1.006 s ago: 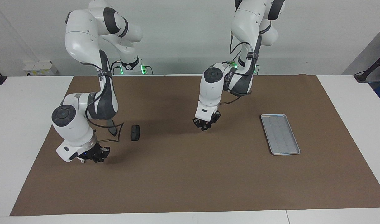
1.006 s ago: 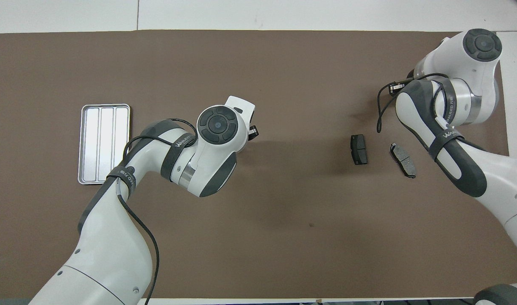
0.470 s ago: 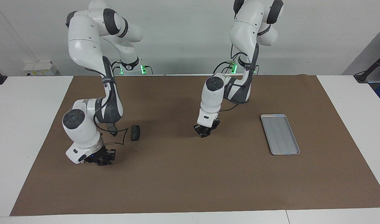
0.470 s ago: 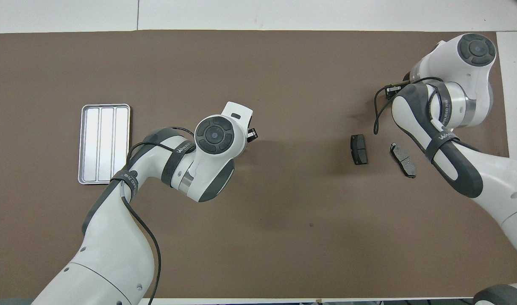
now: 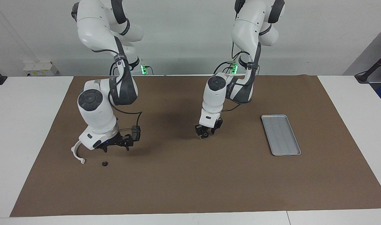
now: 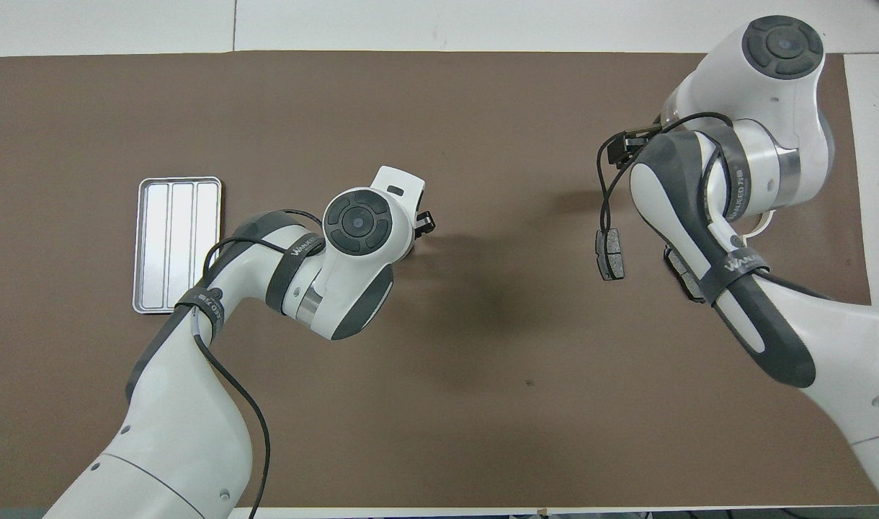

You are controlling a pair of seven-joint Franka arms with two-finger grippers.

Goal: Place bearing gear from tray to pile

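Observation:
The silver-grey tray (image 5: 281,134) lies bare toward the left arm's end of the mat; it also shows in the overhead view (image 6: 179,245). A small black bearing gear (image 5: 105,163) lies on the mat beside the white plastic arc (image 5: 77,153) of the pile. One dark pad (image 5: 136,132) of the pile lies nearer to the robots and also shows in the overhead view (image 6: 609,254). The other pad (image 6: 681,272) is mostly under the right arm. My right gripper (image 5: 116,148) hangs open and empty well above the mat, off to one side of the gear. My left gripper (image 5: 206,133) hangs low over the middle of the mat.
A brown mat (image 5: 190,181) covers the white table (image 5: 22,125). The right arm's wrist and black cable (image 6: 605,194) hang over the pile and hide the gear in the overhead view.
My right gripper has let go of the gear, risen and moved toward the dark pad, uncovering the white arc and the gear on the mat. The left gripper has barely shifted.

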